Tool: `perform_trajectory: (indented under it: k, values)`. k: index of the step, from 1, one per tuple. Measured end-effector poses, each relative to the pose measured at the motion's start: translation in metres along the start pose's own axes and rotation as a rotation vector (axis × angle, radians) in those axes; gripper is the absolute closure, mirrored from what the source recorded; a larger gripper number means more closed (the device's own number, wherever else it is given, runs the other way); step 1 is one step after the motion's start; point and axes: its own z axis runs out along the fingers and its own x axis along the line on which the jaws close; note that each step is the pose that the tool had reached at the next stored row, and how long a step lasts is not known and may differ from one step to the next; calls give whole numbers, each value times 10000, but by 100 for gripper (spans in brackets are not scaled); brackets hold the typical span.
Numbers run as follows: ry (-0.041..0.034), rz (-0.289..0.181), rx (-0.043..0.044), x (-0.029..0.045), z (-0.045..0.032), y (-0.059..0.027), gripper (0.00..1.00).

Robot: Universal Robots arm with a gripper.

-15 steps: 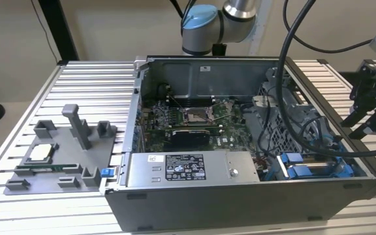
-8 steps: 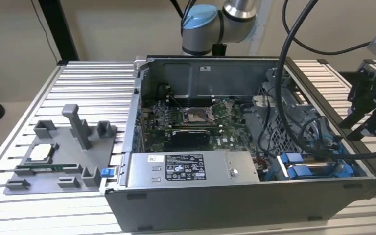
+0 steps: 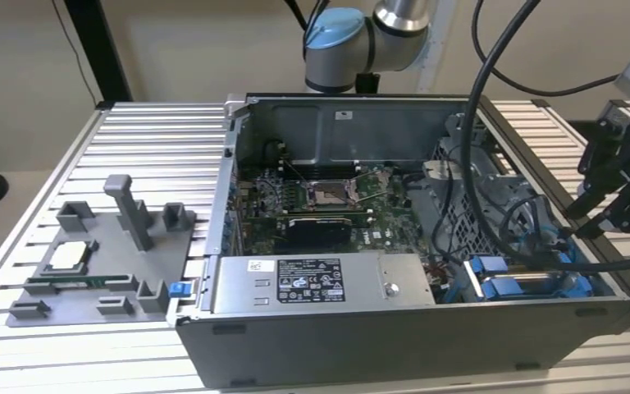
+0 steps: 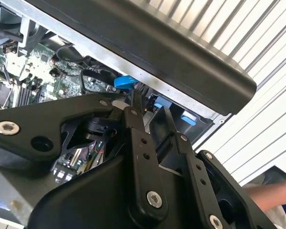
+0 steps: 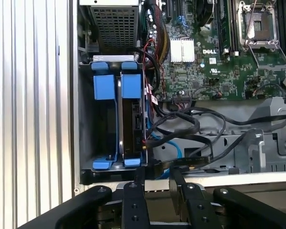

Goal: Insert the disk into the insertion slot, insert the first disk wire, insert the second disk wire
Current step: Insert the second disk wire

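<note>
The jaws are standing open and empty, close to the near end of the disk (image 5: 132, 124). The disk is already sitting edge-on in the insertion slot (image 5: 103, 164), with blue rails hugging it. The open grey computer case (image 3: 403, 345) is lying on the ribbed worktop (image 3: 129, 131), holding a motherboard (image 5: 200, 62) and loose cables (image 5: 200, 125).

computer case (image 3: 403, 341) on table (image 3: 151, 139), disk (image 5: 132, 125) in insertion slot (image 5: 103, 164) at case's end on the exterior view's right
</note>
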Motion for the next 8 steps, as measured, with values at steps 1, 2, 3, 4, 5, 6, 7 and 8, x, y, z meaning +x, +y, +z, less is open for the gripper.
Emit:
perform_trajectory:
  k: [1, 2, 3, 4, 5, 6, 7, 8]
  values:
    - [6, 2, -11, 2, 8, -1, 0]
    - [19, 5, -16, 3, 13, -3, 0]
    - [32, 6, -22, 4, 19, -6, 0]
    - [47, 8, -28, 5, 25, -7, 0]
    - [63, 11, -30, 5, 30, -8, 0]
    - [67, 12, -30, 6, 31, -8, 0]
    - [68, 12, -31, 6, 31, -8, 0]
    - [69, 12, -31, 6, 31, -8, 0]
